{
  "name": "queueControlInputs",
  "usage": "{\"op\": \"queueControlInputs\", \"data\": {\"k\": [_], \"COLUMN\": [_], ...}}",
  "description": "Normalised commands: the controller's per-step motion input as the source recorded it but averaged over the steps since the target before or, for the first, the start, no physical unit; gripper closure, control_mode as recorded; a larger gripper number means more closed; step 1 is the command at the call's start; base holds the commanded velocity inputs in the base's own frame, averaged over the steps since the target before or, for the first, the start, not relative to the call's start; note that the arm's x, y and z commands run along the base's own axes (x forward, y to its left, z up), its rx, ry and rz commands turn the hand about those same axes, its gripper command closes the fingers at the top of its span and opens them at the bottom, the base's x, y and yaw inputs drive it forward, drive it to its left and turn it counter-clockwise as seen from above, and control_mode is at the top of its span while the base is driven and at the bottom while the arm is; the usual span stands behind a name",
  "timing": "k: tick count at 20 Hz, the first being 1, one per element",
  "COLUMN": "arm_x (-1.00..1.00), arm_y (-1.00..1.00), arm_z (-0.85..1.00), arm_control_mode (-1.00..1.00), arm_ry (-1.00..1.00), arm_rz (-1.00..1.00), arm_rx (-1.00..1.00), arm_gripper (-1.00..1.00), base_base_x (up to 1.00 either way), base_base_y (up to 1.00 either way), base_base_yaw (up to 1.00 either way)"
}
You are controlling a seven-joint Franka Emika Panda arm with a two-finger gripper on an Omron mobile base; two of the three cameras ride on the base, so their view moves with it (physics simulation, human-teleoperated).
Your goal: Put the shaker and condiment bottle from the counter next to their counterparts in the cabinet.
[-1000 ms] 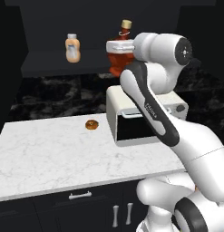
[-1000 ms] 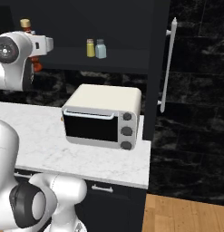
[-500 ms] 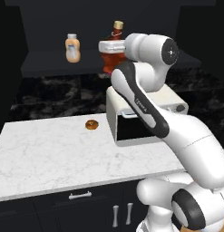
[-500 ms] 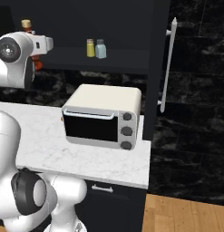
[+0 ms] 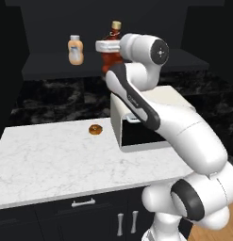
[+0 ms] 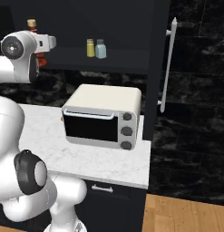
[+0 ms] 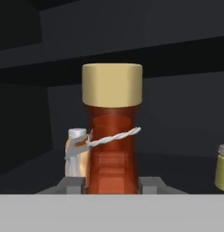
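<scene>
My gripper (image 5: 109, 49) is shut on the condiment bottle (image 5: 110, 57), red-orange with a tan cap, and holds it upright just above the cabinet shelf (image 5: 47, 67). Left of the bottle stands the peach-orange squeeze bottle (image 5: 75, 50). In the hand view the condiment bottle (image 7: 112, 149) sits between my fingertips (image 7: 70, 184), with the squeeze bottle (image 7: 76, 156) just behind it on the left and the yellow shaker (image 7: 222, 167) at the right edge. The grey-blue shaker (image 6: 100, 48) stands on the shelf beside the yellow shaker (image 6: 90, 47).
A toaster oven (image 6: 102, 118) stands on the white marble counter (image 5: 52, 160) below the shelf. A small brown doughnut-like thing (image 5: 95, 129) lies left of the oven. A tall dark unit with a long silver handle (image 6: 168, 68) rises to the right.
The arm has carried the condiment bottle forward over the shelf, closer to the squeeze bottle. The shakers and the oven have not moved.
</scene>
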Motion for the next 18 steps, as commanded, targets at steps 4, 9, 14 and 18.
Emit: {"op": "queueControlInputs", "data": {"k": [4, 9, 14, 18], "arm_x": [0.58, 0.61, 0.57, 0.55], "arm_y": [0.0, 0.0, 0.0, 0.0], "arm_z": [-0.03, -0.08, -0.14, -0.16], "arm_control_mode": [-1.0, -1.0, -1.0, -1.0], "arm_ry": [0.0, -0.02, -0.02, 0.0], "arm_rz": [-0.03, 0.0, 0.08, 0.12], "arm_rx": [0.0, 0.0, 0.0, 0.0], "arm_gripper": [1.0, 1.0, 1.0, 1.0], "base_base_x": [0.0, 0.0, 0.0, 0.0], "base_base_y": [0.0, 0.0, 0.0, 0.0], "base_base_yaw": [0.0, 0.0, 0.0, 0.0]}}
